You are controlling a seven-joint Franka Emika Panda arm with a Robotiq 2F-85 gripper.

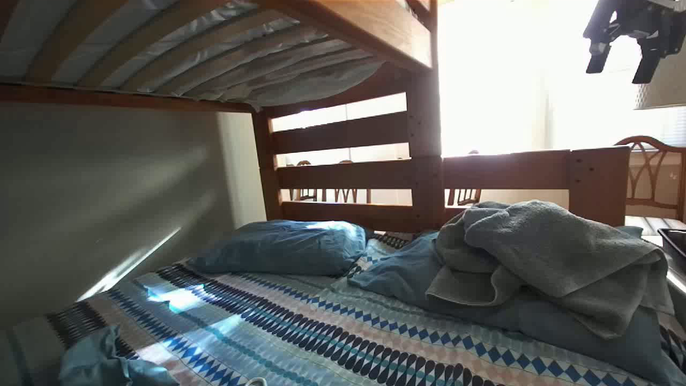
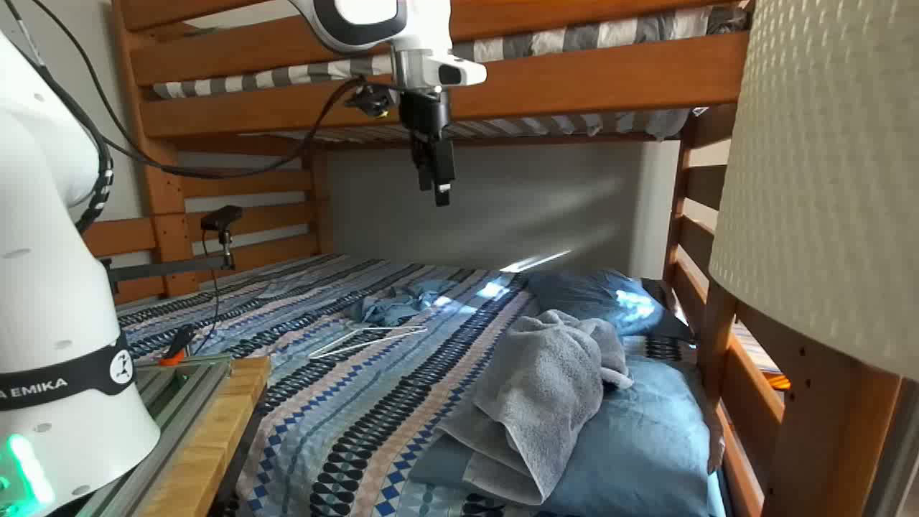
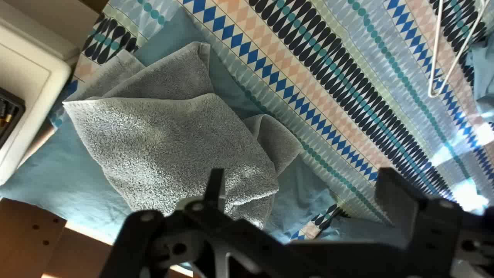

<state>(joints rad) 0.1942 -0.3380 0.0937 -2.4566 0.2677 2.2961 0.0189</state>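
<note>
The towel (image 3: 170,135) lies crumpled on a pillow (image 2: 646,431); a grip set too deep could pinch both, since the loose folds rest right against it. The arm (image 2: 50,266) reaches over the bed (image 2: 359,402), the empty jaws spread wide and pointing down, well above the towel.

Wooden bunk bed (image 2: 610,82); sun-streaked wall (image 1: 134,171); glaring window (image 1: 493,80); chair (image 1: 655,203).

Lettering (image 2: 32,389) on the robot arm (image 2: 54,287)
A black band (image 2: 87,378) reads "A EMIKA", its start cropped, beside a round emblem (image 2: 122,366).
</note>
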